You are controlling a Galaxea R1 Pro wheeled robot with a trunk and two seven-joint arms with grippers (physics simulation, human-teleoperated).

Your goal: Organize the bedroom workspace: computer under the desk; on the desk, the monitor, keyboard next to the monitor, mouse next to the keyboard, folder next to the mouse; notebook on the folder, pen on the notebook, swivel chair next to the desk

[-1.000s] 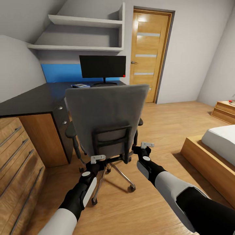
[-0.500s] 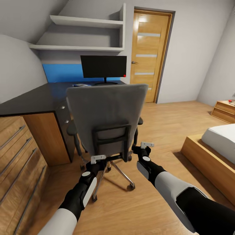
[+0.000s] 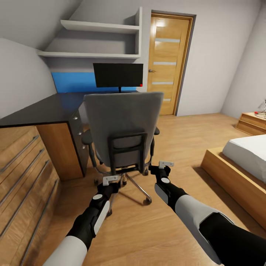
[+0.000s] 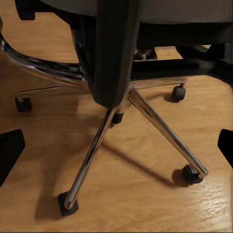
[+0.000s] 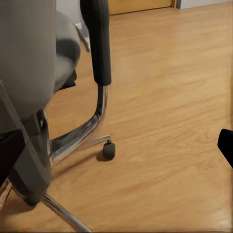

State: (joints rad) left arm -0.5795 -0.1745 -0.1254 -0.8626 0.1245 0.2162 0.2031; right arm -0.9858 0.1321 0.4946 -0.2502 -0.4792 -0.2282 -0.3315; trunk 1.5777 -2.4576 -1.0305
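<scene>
the swivel chair (image 3: 123,129) sits closer to the desk (image 3: 48,109) than it did a second ago, its grey backrest now covering the monitor's base and the stretch of desktop where a small blue-and-white item lay in view a second ago. the whole scene has slid a little as well: the dresser (image 3: 22,181) takes up more of the picture at the left, and the bed (image 3: 244,159) shows more at the right, so the camera has moved too.

from the left, the wooden dresser stands against the desk's side panel. the glossy black desk runs back to a blue wall strip, and the monitor (image 3: 118,75) stands on it, screen dark, a red dot at its lower corner. the chair faces the desk with its back to the robot, chrome base and castors on the wood floor (image 3: 177,140). the oak door (image 3: 168,62) is shut behind it.

the left gripper (image 3: 111,180) reaches forward and low, just behind the chair's base on its left side; its wrist camera looks straight at the chrome legs (image 4: 145,116), and the dark fingertips (image 4: 9,150) at the edges of that view stand wide apart, holding nothing. the right gripper (image 3: 165,164) is held slightly higher beside the chair's right rear edge, near the armrest (image 5: 99,43); whether it is spread or closed cannot be told.
</scene>
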